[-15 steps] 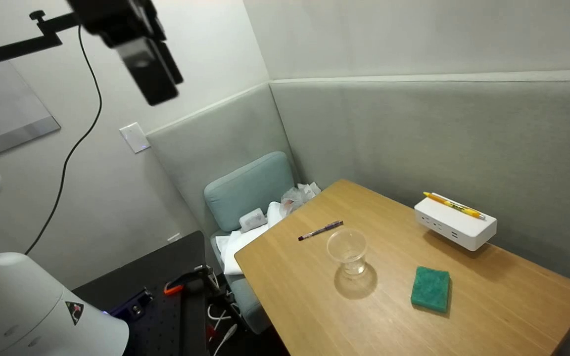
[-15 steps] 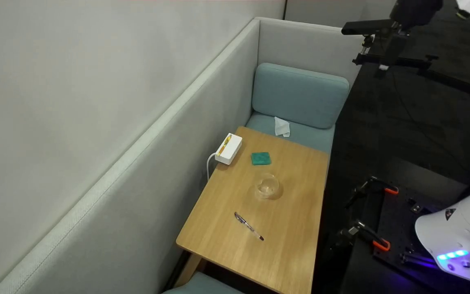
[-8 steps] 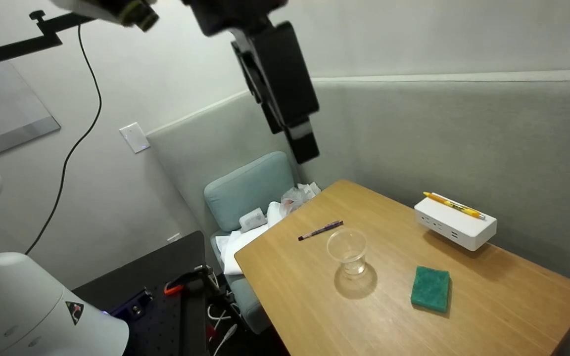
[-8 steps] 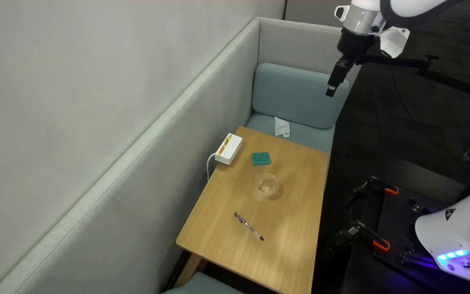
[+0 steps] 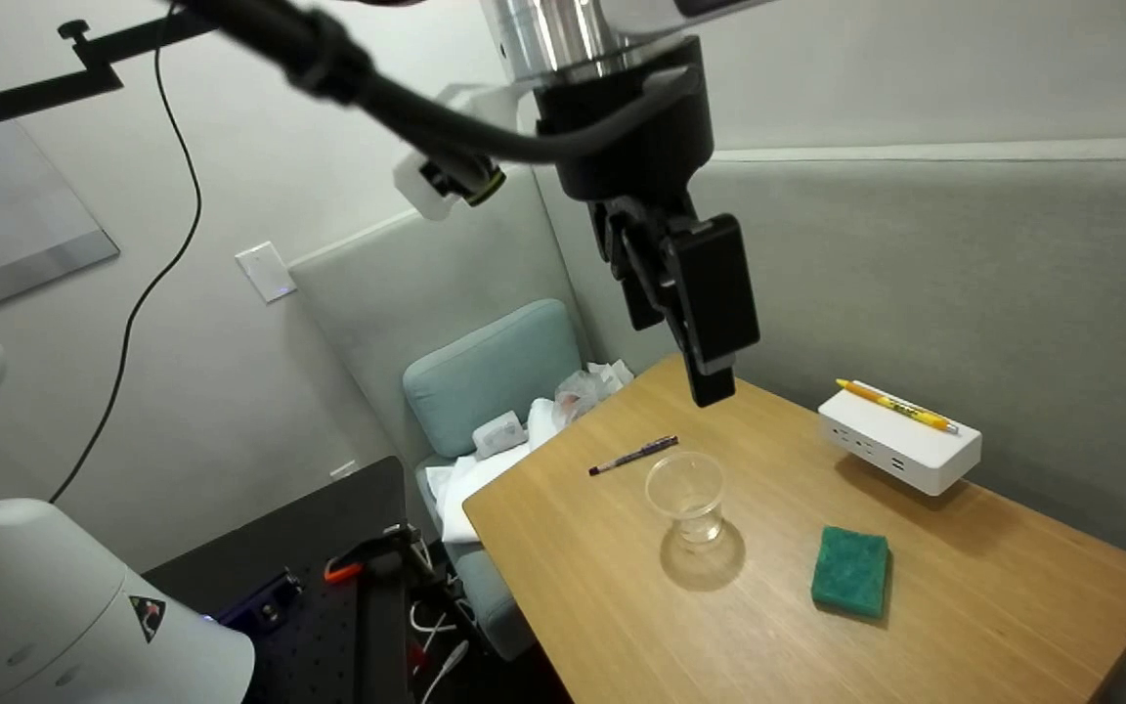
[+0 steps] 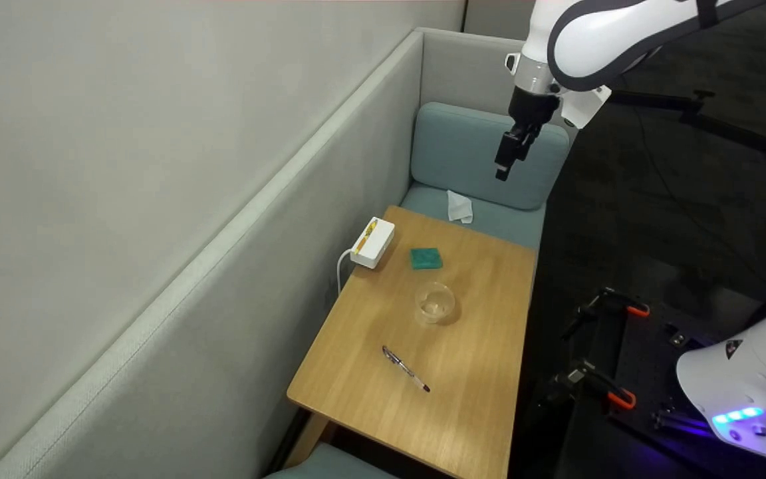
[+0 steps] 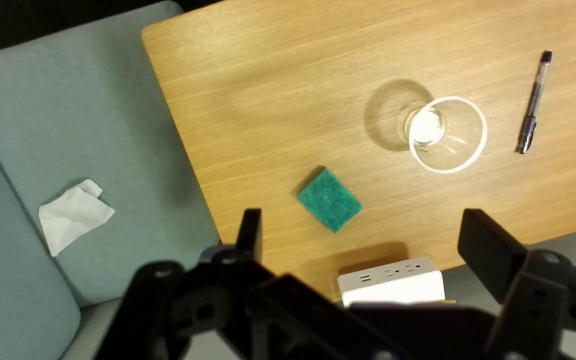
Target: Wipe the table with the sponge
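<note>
Two black fingers (image 7: pixel 253 235) stood wide apart in the wrist view, the pincer (image 7: pixel 361 220) being released. Seen between their tips, the teal-green scouring sponge (image 7: pixel 329 200) lay flat on the wooden worktop (image 7: pixel 278 55). Farther out from the pincer stood the clear plastic cup (image 7: pixel 445 137), upright, and beyond it lay a clear-barrelled pen (image 7: pixel 534 102); closer in, the white power outlet box (image 7: pixel 393 282) was partly hidden by the pincer.

In an exterior view the pincer (image 5: pixel 678 352) hung fingers down and tilted, well apart from the sponge, which lay below and to the right of it. A yellow pen (image 5: pixel 895 406) rested on the outlet box, also right of the pincer.

In an exterior view the pincer (image 6: pixel 509 166) showed before the blue-green backrest cushion (image 6: pixel 463 146), the sponge below and left of it and, nearer it, a white tissue (image 6: pixel 459 207) on the seat (image 6: pixel 509 223).
</note>
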`<state>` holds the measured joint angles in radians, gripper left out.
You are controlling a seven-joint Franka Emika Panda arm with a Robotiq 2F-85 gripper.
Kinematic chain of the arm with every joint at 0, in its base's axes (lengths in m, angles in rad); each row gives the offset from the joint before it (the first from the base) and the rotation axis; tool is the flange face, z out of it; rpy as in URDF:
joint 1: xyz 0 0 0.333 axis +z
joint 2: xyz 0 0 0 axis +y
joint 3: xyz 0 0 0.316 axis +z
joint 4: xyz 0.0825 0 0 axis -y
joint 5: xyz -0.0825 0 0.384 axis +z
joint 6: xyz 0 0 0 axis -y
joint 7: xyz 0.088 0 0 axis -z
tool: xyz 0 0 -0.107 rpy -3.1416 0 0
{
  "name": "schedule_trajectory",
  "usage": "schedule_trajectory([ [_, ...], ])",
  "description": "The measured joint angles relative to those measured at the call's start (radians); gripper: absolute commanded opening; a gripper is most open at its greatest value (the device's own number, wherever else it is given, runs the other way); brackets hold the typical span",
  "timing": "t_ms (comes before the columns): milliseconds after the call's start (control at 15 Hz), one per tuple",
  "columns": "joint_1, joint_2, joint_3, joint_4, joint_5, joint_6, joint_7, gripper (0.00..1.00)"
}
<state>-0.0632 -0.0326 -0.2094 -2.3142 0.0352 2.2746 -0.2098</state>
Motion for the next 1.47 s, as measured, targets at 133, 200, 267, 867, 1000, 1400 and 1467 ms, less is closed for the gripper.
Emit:
schedule_trajectory([
  [133, -0.007, -0.005, 0.005, 0.000, 0.000, 0.000, 0.000, 1.00],
  [200, -0.008, -0.008, 0.006, 0.000, 0.000, 0.000, 0.000, 1.00],
  [267, -0.008, -0.009, 0.006, 0.000, 0.000, 0.000, 0.000, 1.00],
  [867, -0.032, 0.090, 0.025, 0.000, 0.079, 0.144, 0.060, 1.00],
  [1000, -0.033, 0.144, 0.041, 0.003, 0.105, 0.203, 0.062, 1.00],
  [1400, -0.038, 0.326, 0.077, 0.090, 0.121, 0.265, 0.113, 1.00],
  [1467, -0.040, 0.357, 0.081, 0.114, 0.121, 0.265, 0.123, 1.00],
])
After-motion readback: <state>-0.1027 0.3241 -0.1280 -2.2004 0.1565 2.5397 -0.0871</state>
